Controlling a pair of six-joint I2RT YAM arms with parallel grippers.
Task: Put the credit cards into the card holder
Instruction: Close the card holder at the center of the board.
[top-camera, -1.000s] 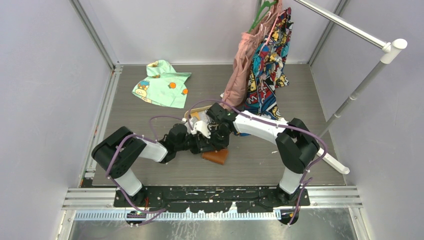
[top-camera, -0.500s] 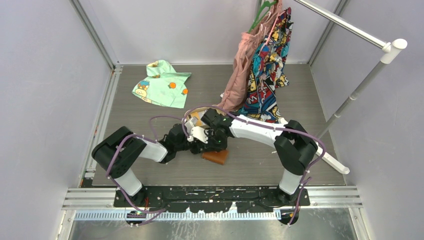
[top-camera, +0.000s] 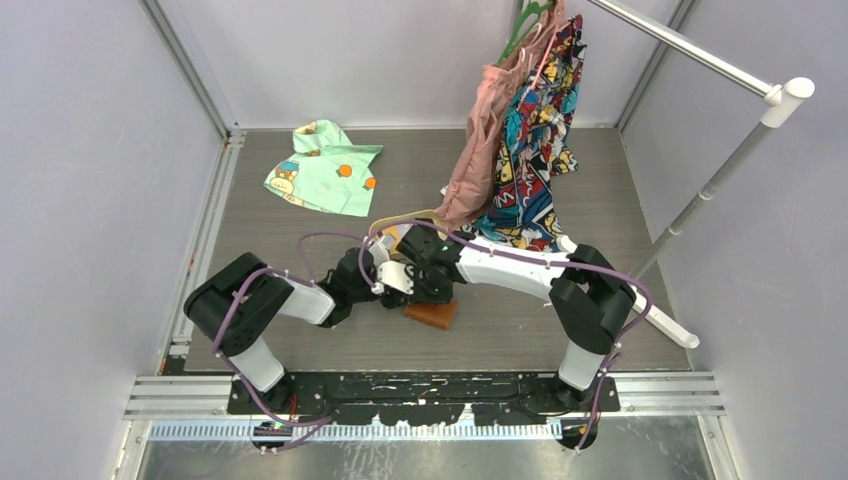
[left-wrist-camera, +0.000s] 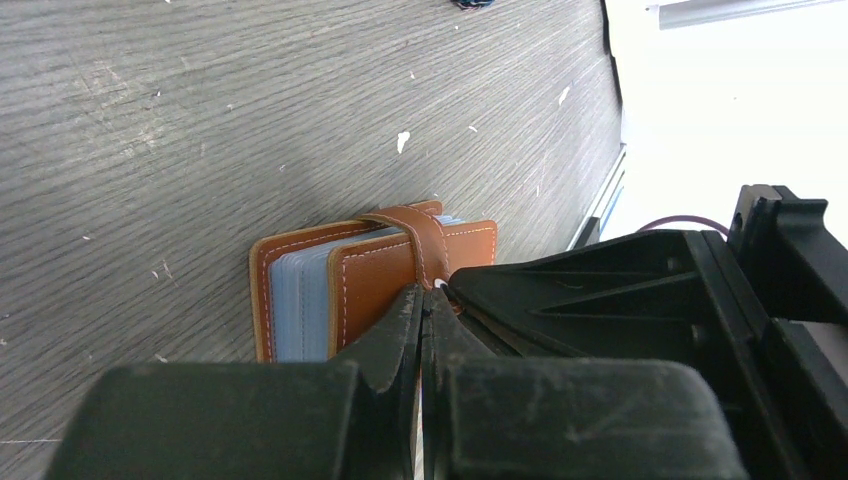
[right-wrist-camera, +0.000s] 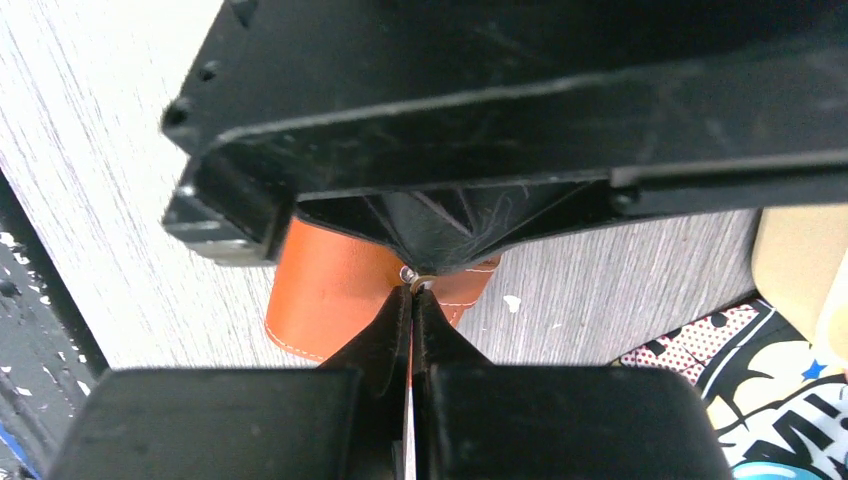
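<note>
Card holder lies flat on the worktop near the middle, just toward 6 o'clock, shut, with its strap wrapped over the top cover. Pale blue leaves show between the covers; I can't tell if they are cards or sleeves. My left claw has its fingers pressed together, tips right at the strap's snap end. I can't tell if it pinches the strap or only touches it. My right claw is also closed tight, tips meeting at the small metal snap ring over the brown leather, nose to nose with the left claw. Whether it holds anything there, I can't tell either. In the top view both arms meet over the holder, left from 9 o'clock, right from 3 o'clock. A tan tray peeks out behind the claws at 12 o'clock. A green shirt lies at 11 o'clock on the worktop, and hanging clothes sit at 1 o'clock under the rail.
</note>
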